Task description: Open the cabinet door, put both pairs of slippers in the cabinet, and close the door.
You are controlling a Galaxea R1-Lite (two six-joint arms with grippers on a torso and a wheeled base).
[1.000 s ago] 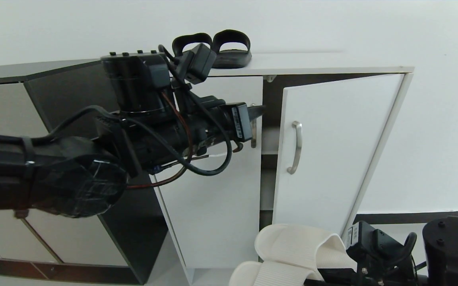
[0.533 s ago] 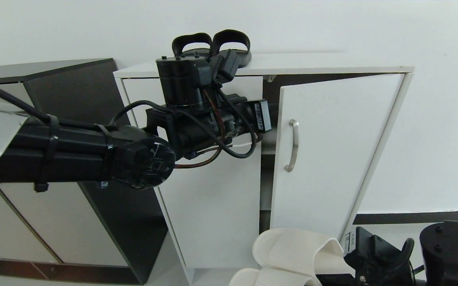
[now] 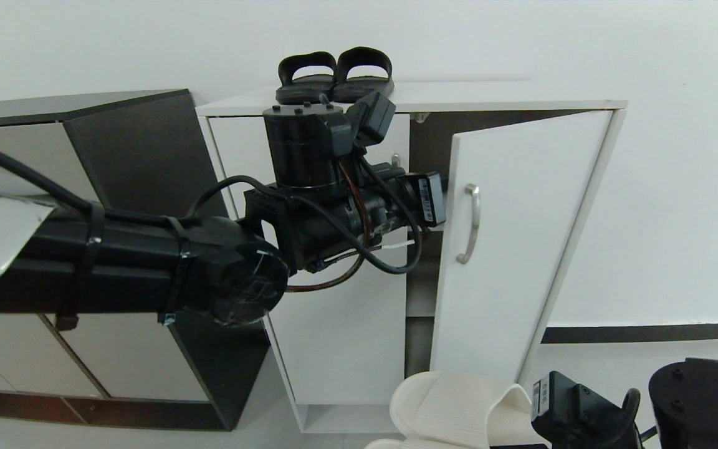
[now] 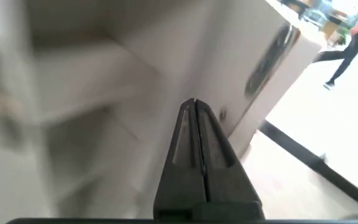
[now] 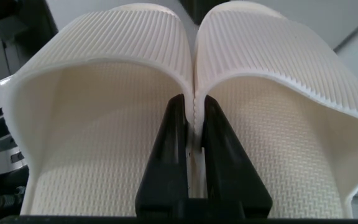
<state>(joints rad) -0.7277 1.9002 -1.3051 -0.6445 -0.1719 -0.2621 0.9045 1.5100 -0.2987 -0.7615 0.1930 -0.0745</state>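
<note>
Right wrist view: white slippers clamped together in right end effector.

A white cabinet stands on a pale floor against a white wall. Its flat top carries a pair of black slippers, set side by side and touching, near the top's left half, with the open strap ends facing forward. The right-hand door, with a curved metal handle, hangs partly open; the left-hand door is shut. In the dark gap between them a pale inner shelf shows, blurred. A lower dark cabinet stands just beside the white one, on its left.
</note>
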